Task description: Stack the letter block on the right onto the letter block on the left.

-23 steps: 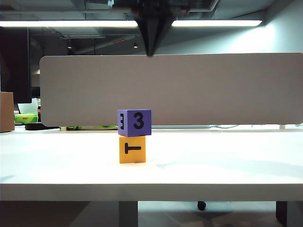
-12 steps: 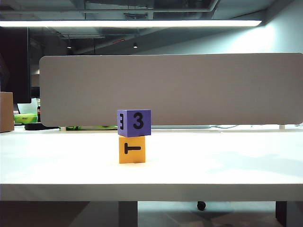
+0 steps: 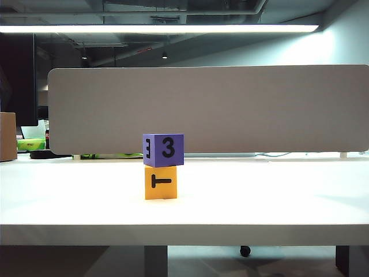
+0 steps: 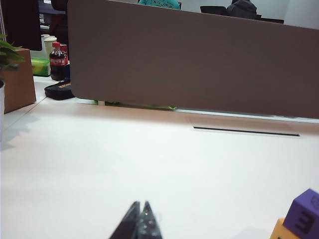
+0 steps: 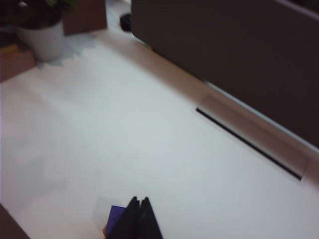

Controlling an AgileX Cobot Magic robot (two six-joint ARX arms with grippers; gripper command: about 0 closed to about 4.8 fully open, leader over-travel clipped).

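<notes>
Room: an office space with a long ceiling light strip [image 3: 161,27] and a grey divider panel [image 3: 207,109] standing along the far edge of the white worktop [image 3: 277,202].
Worktop extras: a brown box [image 3: 7,136] at the 9 o'clock edge of the exterior view; cola bottles [image 4: 58,60] and a potted plant [image 5: 42,25] show in the wrist views, well apart from the blocks.
Orange block: the orange T block [image 3: 161,182] sits on the worktop near the centre of the exterior view, its black T lying on its side.
Purple block: the purple 3 block [image 3: 164,150] rests directly on top of the orange T block, touching it and slightly overhanging.
Left tool: the left tool [image 4: 141,222] has its dark fingertips pressed together, holding nothing, above bare worktop; the stack lies toward 4 o'clock from it.
Right tool: the right tool [image 5: 138,217] also has its tips together and empty, hanging high above the purple block, part of which shows just beside them.
Exterior view: neither arm shows there.
</notes>
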